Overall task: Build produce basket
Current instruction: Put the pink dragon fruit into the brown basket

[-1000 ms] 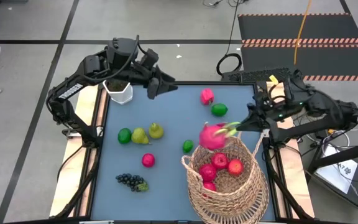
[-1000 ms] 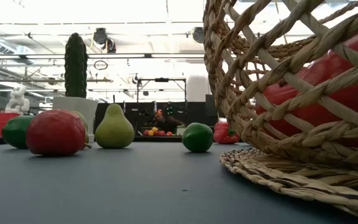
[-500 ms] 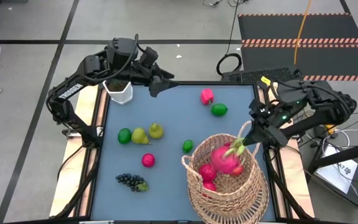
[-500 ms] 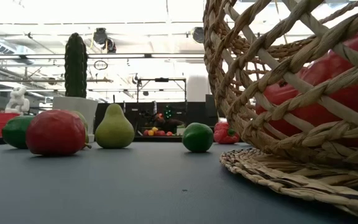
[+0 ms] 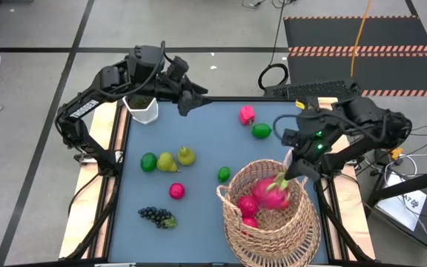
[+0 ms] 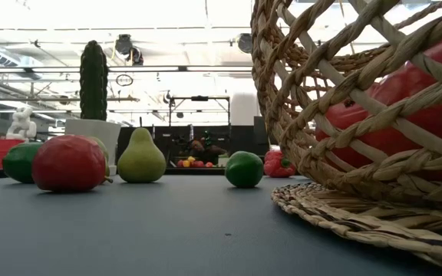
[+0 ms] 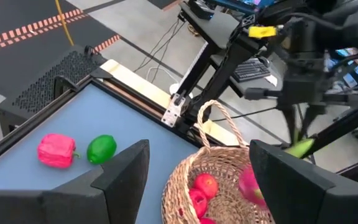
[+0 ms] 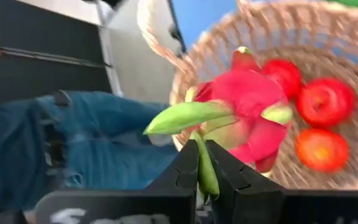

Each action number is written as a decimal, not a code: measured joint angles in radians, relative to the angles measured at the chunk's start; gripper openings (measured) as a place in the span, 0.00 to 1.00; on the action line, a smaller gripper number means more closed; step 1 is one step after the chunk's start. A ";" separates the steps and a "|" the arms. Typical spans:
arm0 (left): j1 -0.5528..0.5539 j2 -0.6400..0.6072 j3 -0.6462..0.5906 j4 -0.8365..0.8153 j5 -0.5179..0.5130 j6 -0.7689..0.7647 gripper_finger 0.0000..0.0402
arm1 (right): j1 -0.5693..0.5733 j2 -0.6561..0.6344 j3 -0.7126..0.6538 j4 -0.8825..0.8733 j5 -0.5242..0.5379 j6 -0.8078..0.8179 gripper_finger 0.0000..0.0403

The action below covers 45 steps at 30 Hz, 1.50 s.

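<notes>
Over the basket [image 5: 273, 222], the right gripper [image 5: 293, 169] dangles the dragon fruit [image 5: 271, 191], jaws pinched tight on 1 green leaf tip, so the fruit hangs clear for a drop among the apples [image 8: 325, 102]. Far back by the cactus pot [image 5: 142, 108], the left gripper [image 5: 191, 100] waits, fingers apart, empty.

Tan woven basket [image 5: 273, 222] holding red apples [image 8: 325, 102]. Pink dragon fruit [image 5: 271, 192] with green leaves. Blue-grey worktop [image 5: 199, 215].
</notes>
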 joint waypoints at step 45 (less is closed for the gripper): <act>-0.118 0.000 0.000 -0.001 -0.062 0.022 0.68 | 0.000 0.019 -0.555 0.219 -0.258 -0.084 0.29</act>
